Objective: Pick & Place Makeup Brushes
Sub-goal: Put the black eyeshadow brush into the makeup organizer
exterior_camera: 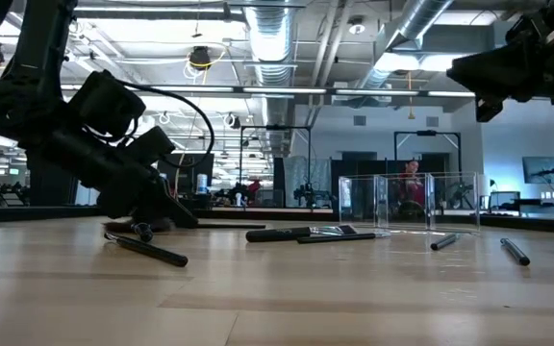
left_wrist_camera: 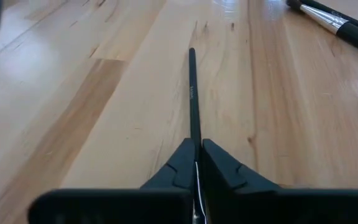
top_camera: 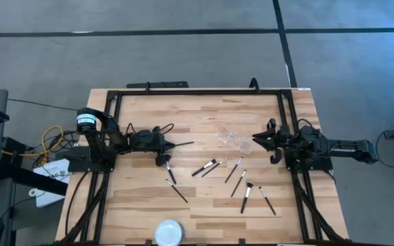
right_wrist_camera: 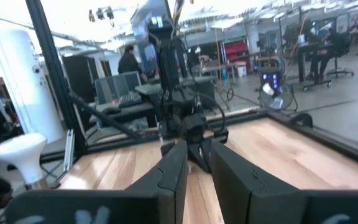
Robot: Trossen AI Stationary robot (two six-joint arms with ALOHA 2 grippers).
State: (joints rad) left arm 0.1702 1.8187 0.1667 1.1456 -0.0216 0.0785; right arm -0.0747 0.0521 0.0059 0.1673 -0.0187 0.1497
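Observation:
My left gripper is low over the table's left middle, shut on a thin dark makeup brush that sticks out toward the table's right. Several more brushes lie flat on the wood, among them a pair, one near my left gripper and one with a wider head. My right gripper hangs high above the table at the right, its fingers a narrow gap apart and empty. My left gripper pinches the brush's handle near one end between its two fingers. The fingers slant down and point toward the table's right, so the handle runs straight on ahead of them. The brush lies level close above the wood; whether its free end touches, I cannot tell.
A clear plastic holder stands between the two grippers at the far middle. A round white dish sits at the near edge. A black frame borders the table's far and side edges. Two brushes lie ahead of my left gripper.

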